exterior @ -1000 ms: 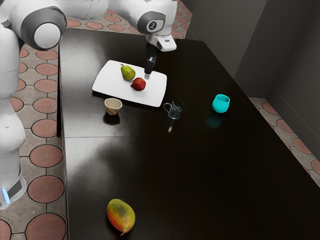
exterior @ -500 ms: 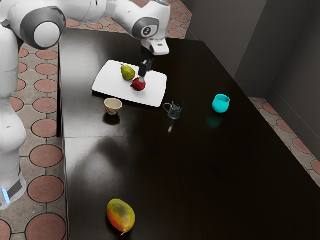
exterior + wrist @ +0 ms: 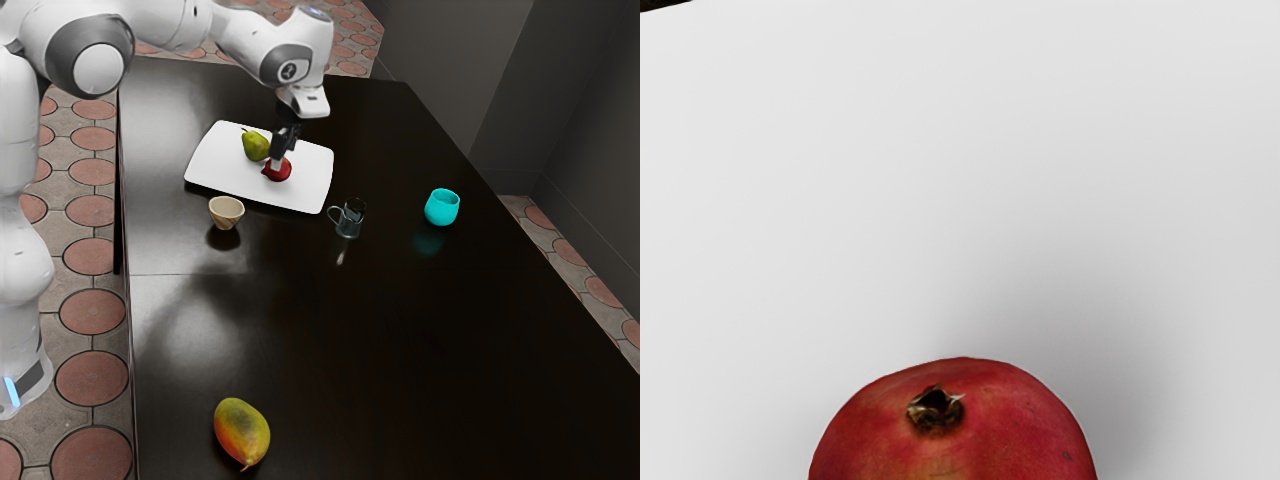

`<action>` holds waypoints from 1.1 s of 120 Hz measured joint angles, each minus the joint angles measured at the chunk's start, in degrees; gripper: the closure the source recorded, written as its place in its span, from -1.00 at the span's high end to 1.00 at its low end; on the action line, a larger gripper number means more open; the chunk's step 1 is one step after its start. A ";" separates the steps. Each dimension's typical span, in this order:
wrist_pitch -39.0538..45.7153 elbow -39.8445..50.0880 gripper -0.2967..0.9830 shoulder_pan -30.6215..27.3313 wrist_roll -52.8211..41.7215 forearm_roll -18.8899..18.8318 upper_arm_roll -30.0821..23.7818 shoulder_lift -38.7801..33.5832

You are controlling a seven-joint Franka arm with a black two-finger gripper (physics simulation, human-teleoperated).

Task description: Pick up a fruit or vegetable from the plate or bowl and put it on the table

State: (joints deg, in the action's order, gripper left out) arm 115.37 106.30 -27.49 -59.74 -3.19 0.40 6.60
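The gripper (image 3: 277, 163) is low over the pomegranate (image 3: 281, 174); I cannot tell whether it is released or clenched. The pomegranate is on the plate (image 3: 222, 172), beside the pear (image 3: 255, 146). Near the plate stand a bowl (image 3: 226, 213) and mug (image 3: 350, 219); farther off, a cup (image 3: 441, 208) and mango (image 3: 242, 431).

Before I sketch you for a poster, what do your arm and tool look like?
My arm is white, rounded, with grey joint bands, a round emblem near the wrist and a blue strip low down. My tool is black, paler at its end.
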 joint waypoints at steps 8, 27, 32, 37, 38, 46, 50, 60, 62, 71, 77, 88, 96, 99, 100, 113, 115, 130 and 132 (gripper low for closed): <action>0.56 0.28 0.54 0.16 -0.27 0.01 -0.03 0.38; 2.16 1.49 0.54 0.16 -0.80 0.02 -0.05 0.55; 2.48 1.62 0.54 0.13 -0.92 0.02 -0.05 0.69; 2.81 1.69 0.54 0.09 -1.03 0.02 -0.05 0.99; 2.87 1.69 0.54 0.09 -1.05 0.02 -0.05 1.03; 3.29 1.72 0.54 -0.05 -1.21 0.03 0.00 1.32; 3.48 1.73 0.54 -0.25 -1.28 0.03 0.02 1.45; 3.85 1.74 0.54 -0.65 -1.45 0.03 0.04 1.57; 3.91 1.74 0.54 -0.73 -1.48 0.03 0.02 1.58; 4.12 1.74 0.54 -0.82 -1.61 0.02 0.02 1.86; 4.24 1.74 0.54 -0.83 -1.69 0.01 0.01 2.03; 4.40 1.74 0.54 -0.82 -1.81 0.00 0.00 2.34; 4.48 1.74 0.54 -0.81 -1.90 0.01 0.03 2.69; 4.50 1.74 0.54 -0.81 -1.93 0.01 0.03 2.84; 4.51 1.74 0.54 -0.81 -1.93 0.01 0.03 2.88; 4.58 1.70 0.42 -0.82 -2.05 0.02 -0.01 3.07; 4.59 1.68 0.37 -0.81 -2.06 0.02 -0.01 3.08; 4.54 1.65 0.06 -0.81 -2.14 -0.04 -0.04 3.06; 4.52 1.65 0.04 -0.80 -2.14 -0.05 -0.04 3.00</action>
State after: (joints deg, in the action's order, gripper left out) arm 119.89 107.96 -28.29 -61.88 -3.24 0.36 9.60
